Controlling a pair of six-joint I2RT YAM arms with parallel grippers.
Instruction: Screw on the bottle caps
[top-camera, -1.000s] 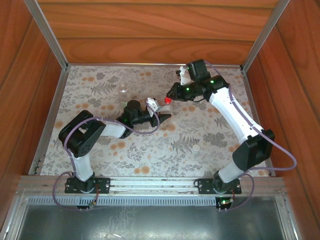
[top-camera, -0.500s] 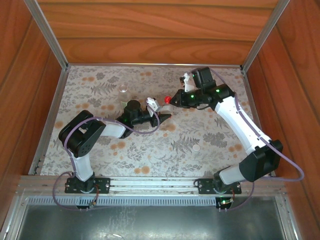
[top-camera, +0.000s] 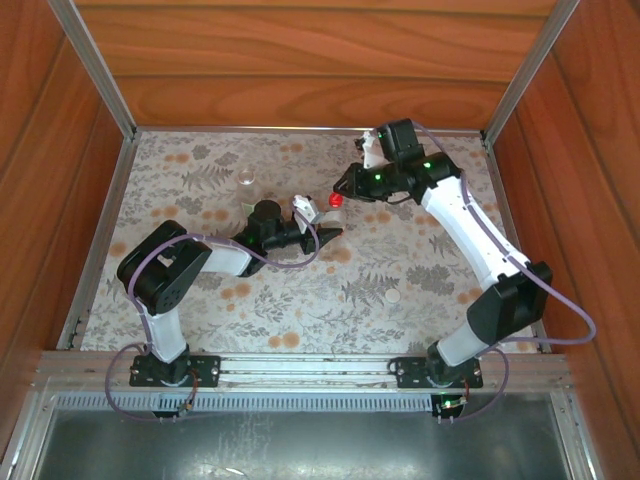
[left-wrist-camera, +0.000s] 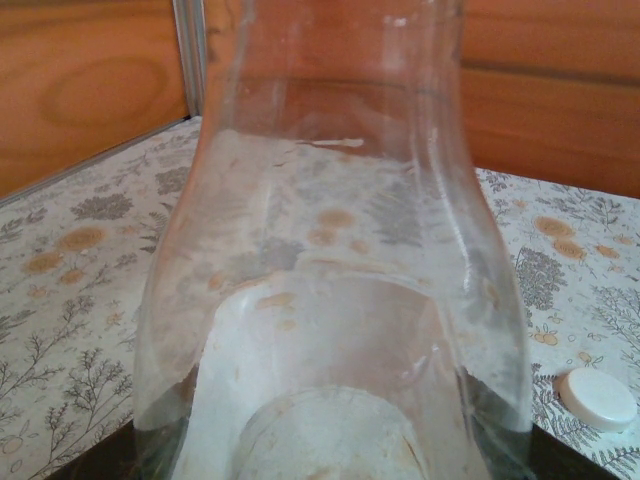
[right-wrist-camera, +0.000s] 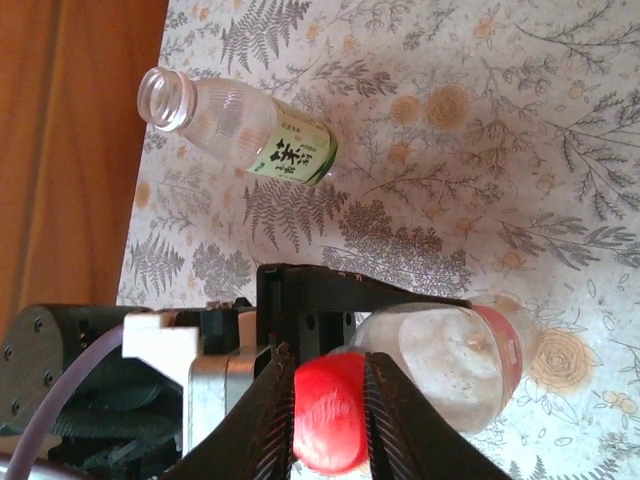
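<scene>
On the near side of the clear bottle (left-wrist-camera: 340, 250), the white cap (top-camera: 395, 297) was left unused. The bottle itself was clamped in the left gripper (top-camera: 320, 232), apparently to be steadied. At its mouth the red cap (right-wrist-camera: 325, 425) was pinched by the right gripper (right-wrist-camera: 330, 395), seemingly for threading. Beyond the clear bottle, the green-labelled bottle (right-wrist-camera: 240, 130) was seen uncapped.

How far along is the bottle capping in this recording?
Done: no bottle looks fully capped. In hand: the left gripper clamps the clear plastic bottle with the pinkish-red label, and the right gripper pinches the bright red round cap at its mouth; I cannot tell how far it is threaded. Left: the clear green-labelled bottle is uncapped, and the white round cap lies loose on the floral tabletop.
</scene>
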